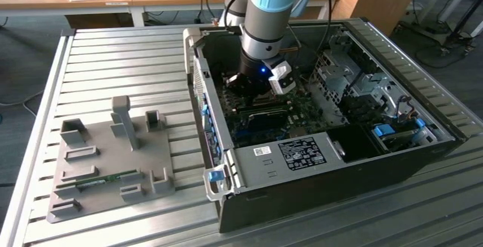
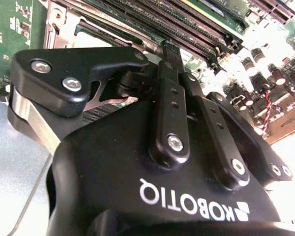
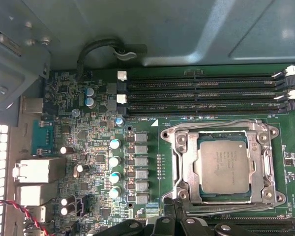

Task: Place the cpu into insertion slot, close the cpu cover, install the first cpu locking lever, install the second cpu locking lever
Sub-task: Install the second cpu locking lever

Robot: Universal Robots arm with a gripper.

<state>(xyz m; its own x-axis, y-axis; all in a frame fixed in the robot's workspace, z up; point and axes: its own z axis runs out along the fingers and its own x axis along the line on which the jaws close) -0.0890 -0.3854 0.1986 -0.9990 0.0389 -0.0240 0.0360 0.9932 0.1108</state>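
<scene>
In the exterior view the arm's wrist is down inside the open computer case (image 1: 332,145), and its body hides the socket area of the motherboard (image 1: 249,124) — the fingers' tips cannot be made out there. In the second wrist view the gripper (image 2: 168,49) is seen from behind: the dark finger links run together up to a narrow tip over the memory slots (image 2: 187,22), and the fingers (image 2: 171,93) look drawn close together, though whether anything sits between them is hidden by the gripper's own body. In the first wrist view the black fingers poke in at the picture's bottom edge, and their closed tips show at the socket frame's lower left corner. The cpu (image 3: 222,165) lies flat in its insertion slot, silvery top showing through the window of the cpu cover (image 3: 258,160) — the frame lies down flat around the chip, not raised. Thin wire levers (image 3: 221,123) run along the socket's edges; whether they are hooked under their catches is hard to tell. The memory slots (image 3: 201,93) lie just beside the socket, and a row of capacitors (image 3: 115,167) stands nearby. Out on the slatted desk (image 1: 121,60), a grey fixture tray (image 1: 106,165) sits well apart from the case.
</scene>
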